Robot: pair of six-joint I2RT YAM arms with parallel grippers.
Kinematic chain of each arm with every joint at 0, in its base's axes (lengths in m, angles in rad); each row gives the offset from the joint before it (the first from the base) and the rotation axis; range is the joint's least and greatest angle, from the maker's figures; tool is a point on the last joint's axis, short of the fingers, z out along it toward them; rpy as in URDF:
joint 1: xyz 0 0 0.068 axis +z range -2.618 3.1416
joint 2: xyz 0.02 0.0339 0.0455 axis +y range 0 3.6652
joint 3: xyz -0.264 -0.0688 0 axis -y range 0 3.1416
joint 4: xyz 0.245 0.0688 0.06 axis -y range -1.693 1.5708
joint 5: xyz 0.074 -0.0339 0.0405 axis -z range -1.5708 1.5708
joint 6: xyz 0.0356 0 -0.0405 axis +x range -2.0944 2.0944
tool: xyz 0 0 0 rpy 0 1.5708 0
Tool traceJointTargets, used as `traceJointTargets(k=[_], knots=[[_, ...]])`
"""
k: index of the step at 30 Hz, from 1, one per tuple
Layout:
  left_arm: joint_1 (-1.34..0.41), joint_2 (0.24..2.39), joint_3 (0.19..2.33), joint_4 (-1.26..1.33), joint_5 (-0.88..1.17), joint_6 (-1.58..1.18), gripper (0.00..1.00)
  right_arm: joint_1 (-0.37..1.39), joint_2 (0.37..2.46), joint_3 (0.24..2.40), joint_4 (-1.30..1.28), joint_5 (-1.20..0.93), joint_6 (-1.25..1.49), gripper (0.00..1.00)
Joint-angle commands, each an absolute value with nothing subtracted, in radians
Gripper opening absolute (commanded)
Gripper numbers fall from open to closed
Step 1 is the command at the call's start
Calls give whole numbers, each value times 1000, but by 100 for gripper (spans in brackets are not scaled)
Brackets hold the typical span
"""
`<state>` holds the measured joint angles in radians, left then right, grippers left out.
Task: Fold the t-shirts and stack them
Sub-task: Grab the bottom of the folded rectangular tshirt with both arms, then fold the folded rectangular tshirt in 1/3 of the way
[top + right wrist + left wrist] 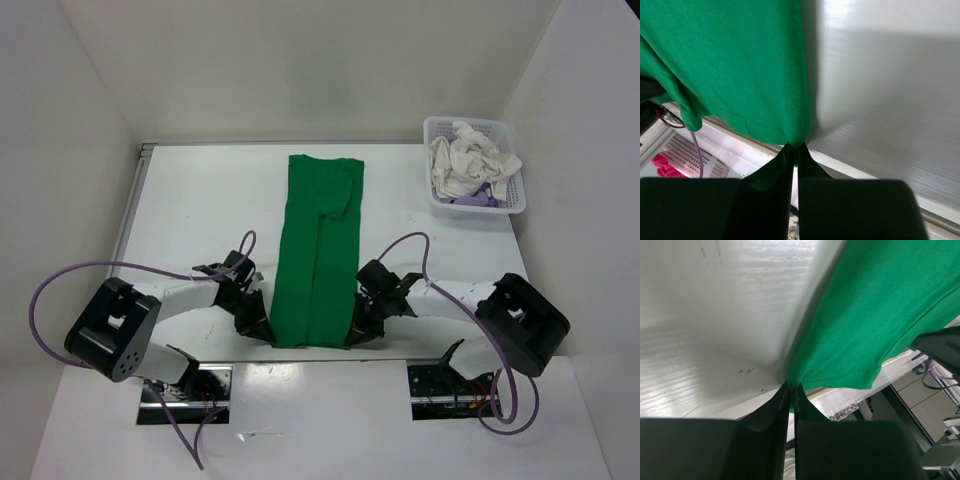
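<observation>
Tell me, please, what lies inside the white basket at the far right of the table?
A crumpled white-cream t-shirt fills most of the basket. A light purple t-shirt shows under it at the near side. Anything deeper is covered.

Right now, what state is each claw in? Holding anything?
left claw: closed, pinching the near left corner of the bright green cloth t-shirt.
right claw: closed, pinching the same shirt's near right corner.
</observation>
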<state>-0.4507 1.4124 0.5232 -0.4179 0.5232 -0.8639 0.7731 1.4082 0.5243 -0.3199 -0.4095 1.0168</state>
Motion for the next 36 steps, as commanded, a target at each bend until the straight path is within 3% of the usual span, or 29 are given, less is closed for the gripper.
traceJointTargets(k=[1,6,10,18,23,31,36], knots=[[-457,1382,534,-471,545,-845,8,799,1378,543,-359,-377,1020,4],[-398,1269,590,-537,643,-888,5,789,1292,636,-481,-362,988,1],[-315,1327,730,-566,629,-853,4,674,1281,739,-540,-353,887,0],[-265,1642,1064,-450,534,-833,2,399,1587,1069,-540,-287,619,0],[-253,1787,1294,-411,460,-856,2,339,1767,1293,-551,-210,560,0],[-232,2017,1488,-379,426,-868,2,290,1951,1439,-538,-210,540,0],[-223,2112,1542,-367,403,-868,12,281,2028,1489,-529,-190,540,3]])
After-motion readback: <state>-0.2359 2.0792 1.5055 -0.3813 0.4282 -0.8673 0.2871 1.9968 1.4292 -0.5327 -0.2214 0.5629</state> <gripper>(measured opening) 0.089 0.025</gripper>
